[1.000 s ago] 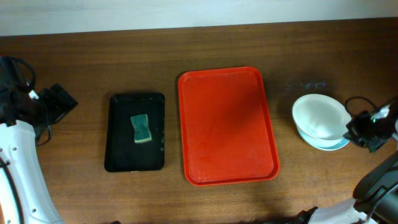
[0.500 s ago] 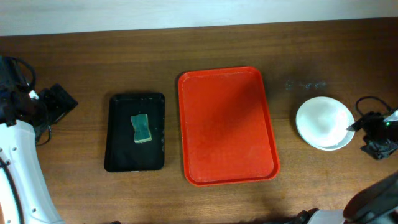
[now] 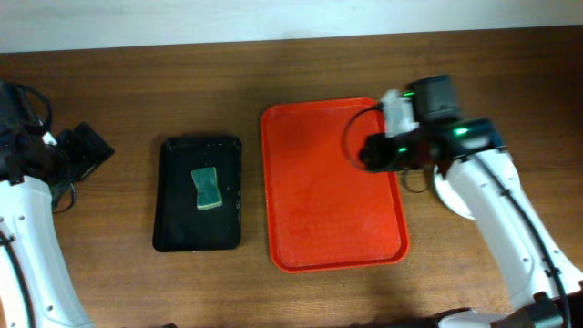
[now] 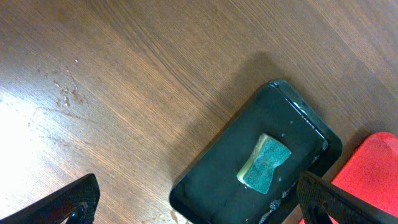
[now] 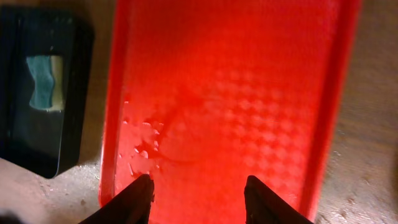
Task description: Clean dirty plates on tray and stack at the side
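**Tray bare, plates set off beside it**
The tray (image 3: 332, 210) sits centre frame, holding only water beads. The dirty plates (image 3: 444, 193) show just past its right edge, mostly hidden under the arm, probably stacked. The right gripper (image 5: 199, 183) hovers over the tray, jaws apart and empty. The left gripper (image 4: 198, 183) has its jaws wide and empty to the left of the black tray (image 4: 249, 168) and sponge (image 4: 266, 163). Brown wooden surface, with a pale wall along the top.

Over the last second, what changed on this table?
The plates, tilted at first, settled flat on the right; the right arm then swung left over the red tray, jaws open and empty, hiding most of them. The left arm, black tray and sponge stayed put.
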You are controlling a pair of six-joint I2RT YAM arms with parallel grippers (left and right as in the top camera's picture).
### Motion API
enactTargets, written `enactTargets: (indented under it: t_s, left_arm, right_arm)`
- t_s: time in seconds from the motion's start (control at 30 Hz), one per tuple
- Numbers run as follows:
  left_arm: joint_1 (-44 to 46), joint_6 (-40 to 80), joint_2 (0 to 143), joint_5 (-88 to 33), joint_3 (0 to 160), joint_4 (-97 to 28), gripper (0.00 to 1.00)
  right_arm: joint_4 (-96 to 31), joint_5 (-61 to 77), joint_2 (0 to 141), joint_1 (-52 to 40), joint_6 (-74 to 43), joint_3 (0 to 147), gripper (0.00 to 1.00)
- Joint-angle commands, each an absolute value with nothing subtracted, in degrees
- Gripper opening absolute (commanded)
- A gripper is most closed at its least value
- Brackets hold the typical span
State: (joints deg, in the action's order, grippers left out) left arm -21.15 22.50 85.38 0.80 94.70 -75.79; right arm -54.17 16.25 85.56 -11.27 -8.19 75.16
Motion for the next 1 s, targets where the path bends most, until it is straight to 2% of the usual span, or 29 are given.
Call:
enactTargets:
  t_s: [0.0,0.03,0.1,0.53,0.67,0.77,0.83,0.97]
  left_arm:
    - [-21.4,22.6,84.8,0.6,94.8,-75.7,0.99]
    - [-21.5,22.6,84.8,0.6,94.8,-75.7,0.99]
    - [-21.4,22.6,84.8,0.6,94.8,-75.7,0.99]
    - [-21.4,22.6,84.8,0.6,94.8,-75.7,1.0]
    - [-21.5,22.6,84.8,0.6,94.8,-75.7,0.99]
    - [-21.4,22.6,84.8,0.6,94.8,-75.7,0.99]
    - [-21.4,22.6,84.8,0.6,94.8,-75.7,0.99]
    - [-21.4,22.6,84.8,0.6,94.8,-75.7,1.0]
  right_arm:
    - [-52.2,6.8,85.3,-15.1,-11.7,76.0,0.58]
    - [-52.3,6.8,85.3,-15.2,-12.6,76.0,0.64]
    - [-53.3,6.9,85.3,-15.1,-13.2,76.0,0.98]
    - [-55.5,2.3,81.9,-14.4,-10.3,75.7,0.98]
    - [-52.7,-3.9,68.5,-14.6,-7.0,71.9,0.98]
    - [-47.1,-5.9,58.0,-13.8,3.1,66.4,0.98]
    - [-42.4,-5.8,50.9,-11.8,6.7,61.0,0.98]
    - [-32.8,-1.2,35.6,-3.5,6.8,46.1,0.98]
